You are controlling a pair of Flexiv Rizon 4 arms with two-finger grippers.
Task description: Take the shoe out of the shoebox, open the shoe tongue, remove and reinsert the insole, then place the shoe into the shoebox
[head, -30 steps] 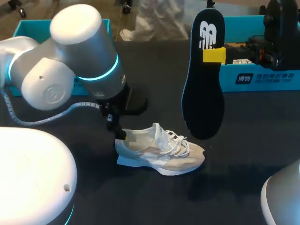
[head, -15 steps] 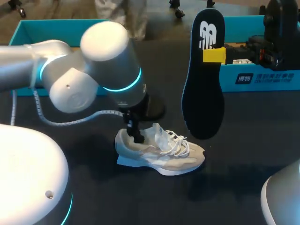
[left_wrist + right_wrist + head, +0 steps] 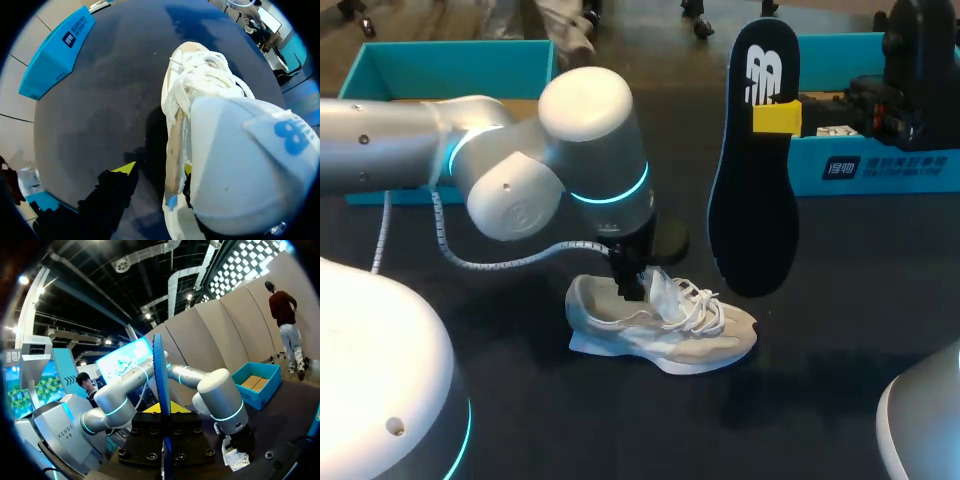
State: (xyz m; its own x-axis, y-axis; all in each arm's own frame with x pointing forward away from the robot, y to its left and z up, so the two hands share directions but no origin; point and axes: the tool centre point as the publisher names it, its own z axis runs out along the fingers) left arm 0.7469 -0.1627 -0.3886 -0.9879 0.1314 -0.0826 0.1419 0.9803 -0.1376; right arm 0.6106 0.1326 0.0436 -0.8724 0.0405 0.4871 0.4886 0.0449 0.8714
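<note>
The dark counter [image 3: 840, 380] is stretching wide and bare in front of the shoe and off to my right side. At its far edge an open teal shoebox [image 3: 450, 65] is sitting on the left and a second teal box [image 3: 880, 165] on the right, leaving a gap between them. My left arm [image 3: 520, 170] is reaching in across the left half, its silver elbow hanging above the counter.

My right hand [image 3: 164, 412] is clamping the black insole [image 3: 755, 220] and holding it upright in the air, its lower end hanging just above and beyond the toe of the shoe [image 3: 660, 325].

The shoe is standing on its sole mid-counter, toe pointing right. It is cream and white, with loose white laces and the tongue standing up.

My left hand [image 3: 631, 287] is sitting at the shoe's opening, fingers spread, one inside and one outside the side wall, gripping nothing.
</note>
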